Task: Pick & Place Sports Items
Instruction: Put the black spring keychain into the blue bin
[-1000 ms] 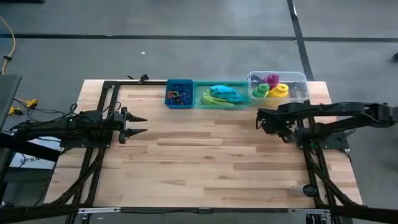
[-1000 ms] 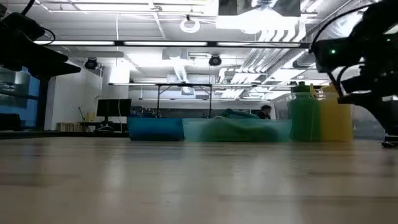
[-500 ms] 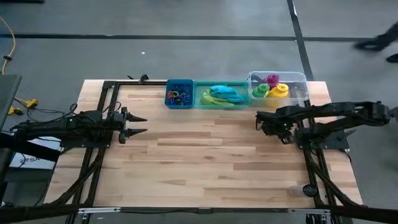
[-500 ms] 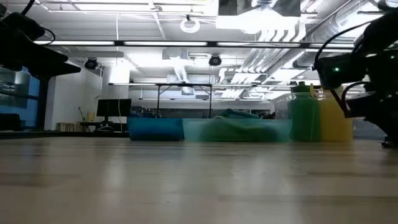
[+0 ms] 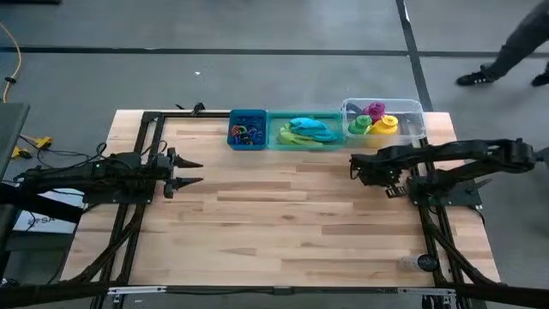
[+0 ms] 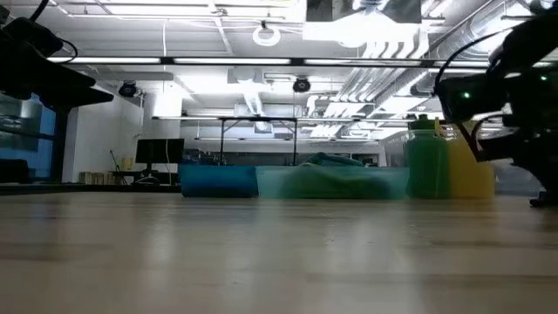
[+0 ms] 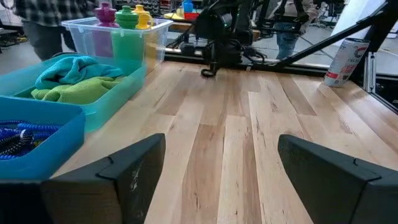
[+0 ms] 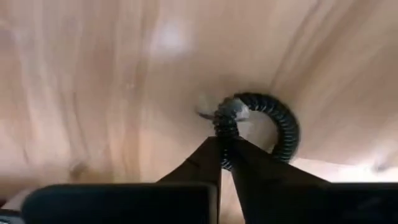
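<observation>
A small black coiled ring (image 8: 287, 127) lies on the bare wood in front of the clear bin, and my right gripper (image 8: 225, 149) points down with its fingers shut on it; the same gripper (image 5: 356, 167) shows in the high view. Purple, green and yellow bottles (image 5: 375, 118) stand in the clear bin (image 5: 412, 107). Teal and lime cloths (image 5: 305, 130) lie in the green bin (image 5: 276, 142), and coloured rings (image 5: 245, 133) lie in the blue bin (image 5: 233, 116). My left gripper (image 5: 190, 172) waits open at the table's left, clear of everything. My right gripper pinches the ring's coil (image 8: 225, 129) between its two fingertips, on one side of the loop beside a small grey joint. The fingers come from above, pointing down. The rest of the loop lies flat on the table.
The three bins stand in a row along the far edge. A drinks can (image 5: 426, 262) stands at the near right by the arm's frame. A person's legs (image 5: 515, 43) cross the floor beyond the table's far right corner. Open wood lies across the middle and near side.
My right gripper has sunk a little toward the table and edged slightly toward the table's left. A person has walked into view on the floor at the far right.
</observation>
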`<state>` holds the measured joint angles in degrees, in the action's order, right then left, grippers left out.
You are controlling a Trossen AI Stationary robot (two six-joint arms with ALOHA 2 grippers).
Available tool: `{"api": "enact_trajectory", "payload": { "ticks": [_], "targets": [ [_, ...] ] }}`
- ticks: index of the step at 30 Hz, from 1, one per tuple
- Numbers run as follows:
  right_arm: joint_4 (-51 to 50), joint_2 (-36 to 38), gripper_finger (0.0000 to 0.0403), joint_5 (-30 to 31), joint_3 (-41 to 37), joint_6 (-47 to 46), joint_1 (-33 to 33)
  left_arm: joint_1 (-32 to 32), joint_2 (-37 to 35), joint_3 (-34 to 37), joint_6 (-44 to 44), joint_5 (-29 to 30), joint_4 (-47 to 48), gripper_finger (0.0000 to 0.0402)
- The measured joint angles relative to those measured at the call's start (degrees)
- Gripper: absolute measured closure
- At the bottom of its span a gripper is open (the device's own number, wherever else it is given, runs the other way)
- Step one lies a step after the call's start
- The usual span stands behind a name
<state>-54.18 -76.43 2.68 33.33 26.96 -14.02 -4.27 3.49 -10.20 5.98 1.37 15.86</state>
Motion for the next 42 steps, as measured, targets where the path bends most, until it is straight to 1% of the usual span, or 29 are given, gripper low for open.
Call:
{"api": "enact_trajectory", "payload": {
  "ticks": [2,6,10,12,17,22,28,31,33,35,42],
  "targets": [
    [-0.1,0.7,0.0399,-0.7,2.2,-1.5,0.7,0.0,0.0,0.0,0.0,0.0,0.0,0.0148],
    [0.8,2.4,0.04,-4.9,6.5,-5.7,2.6,0.0,0.0,0.0,0.0,0.0,0.0,0.0148],
    [3.7,3.9,0.0401,-8.4,10.8,-11.5,4.2,0.0,0.0,0.0,0.0,0.0,0.0,0.0148],
    [5.4,4.3,0.0401,-9.1,13.0,-13.8,5.0,0.0,0.0,0.0,0.0,0.0,0.0,0.0148],
    [9.6,4.3,0.0402,-8.7,18.5,-19.6,6.5,0.0,0.0,0.0,0.0,0.0,0.0,0.0148],
    [18.8,4.3,0.0402,-8.7,22.3,-25.4,7.3,0.0,0.0,0.0,0.0,0.0,0.0,0.0148],
    [36.7,3.9,0.0403,-8.6,24.9,-31.3,7.3,0.0,0.0,0.0,0.0,0.0,0.0,0.0148],
    [44.4,2.3,0.0403,-7.7,27.2,-31.9,6.8,0.0,0.0,0.0,0.0,0.0,0.0,0.0148],
    [46.8,0.4,0.0403,-6.9,29.7,-31.9,6.1,0.0,0.0,0.0,0.0,0.0,0.0,0.0148],
    [47.6,-2.4,0.0403,-6.7,33.4,-32.0,5.1,0.0,0.0,0.0,0.0,0.0,0.0,0.0148],
    [47.2,-14.9,0.0402,-9.8,47.4,-32.7,0.7,0.0,0.0,0.0,0.0,0.0,0.0,0.0148]
  ]
}}
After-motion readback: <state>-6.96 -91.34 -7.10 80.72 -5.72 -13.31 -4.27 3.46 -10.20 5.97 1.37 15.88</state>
